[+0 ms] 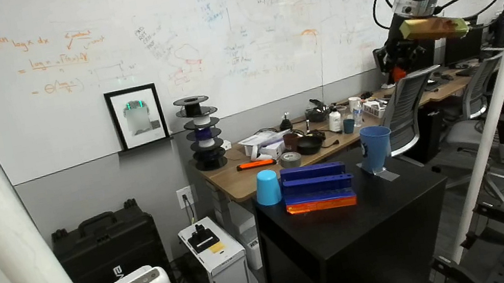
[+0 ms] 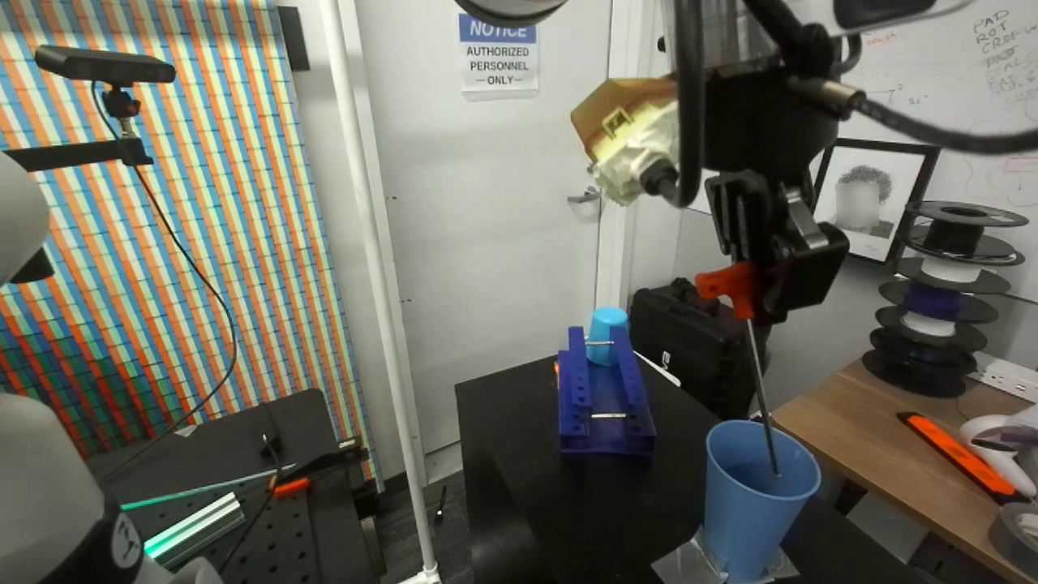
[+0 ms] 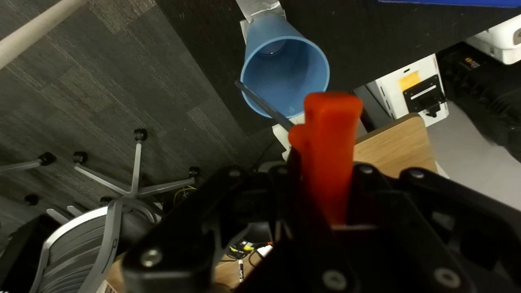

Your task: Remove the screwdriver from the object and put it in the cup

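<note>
The screwdriver has an orange-red handle and a thin metal shaft. My gripper (image 2: 766,272) is shut on its handle (image 2: 723,282), and the shaft points down at a tilt. The tall medium-blue cup (image 2: 742,527) stands upright below, taped to the black cabinet top. In an exterior view the shaft tip overlaps the cup's opening. In the wrist view the tip of the screwdriver (image 3: 333,118) crosses the left rim of the cup (image 3: 285,77), seemingly above it. In an exterior view my gripper (image 1: 398,58) is well above the cup (image 1: 376,148). The dark-blue rack (image 1: 316,183) holds no visible screwdriver.
A shorter light-blue cup (image 1: 268,188) stands upside down beside the rack. The black cabinet (image 1: 374,216) bears the cups and rack. A wooden desk (image 1: 232,178) with several items stands behind it. A white pole (image 1: 487,121) rises near the cabinet.
</note>
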`<state>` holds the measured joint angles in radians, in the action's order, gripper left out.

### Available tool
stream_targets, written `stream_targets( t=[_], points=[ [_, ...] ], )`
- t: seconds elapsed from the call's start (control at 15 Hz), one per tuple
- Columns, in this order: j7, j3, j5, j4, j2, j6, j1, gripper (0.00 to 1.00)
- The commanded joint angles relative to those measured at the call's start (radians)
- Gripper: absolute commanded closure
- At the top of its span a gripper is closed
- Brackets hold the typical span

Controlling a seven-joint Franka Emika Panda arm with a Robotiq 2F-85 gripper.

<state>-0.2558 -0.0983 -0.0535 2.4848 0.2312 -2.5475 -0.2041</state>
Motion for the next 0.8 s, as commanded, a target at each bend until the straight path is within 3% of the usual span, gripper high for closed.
stream_targets(
  t=[0.0,0.53,0.6,0.73],
  points=[
    [0.015,-0.009,0.061,-0.067,-0.134,-0.057,0.027,0.88],
    [0.060,-0.006,0.208,-0.178,-0.342,-0.057,0.062,0.87],
    [0.053,-0.009,0.205,-0.181,-0.353,-0.047,0.060,0.62],
    [0.051,-0.014,0.216,-0.185,-0.370,-0.033,0.055,0.59]
  ],
)
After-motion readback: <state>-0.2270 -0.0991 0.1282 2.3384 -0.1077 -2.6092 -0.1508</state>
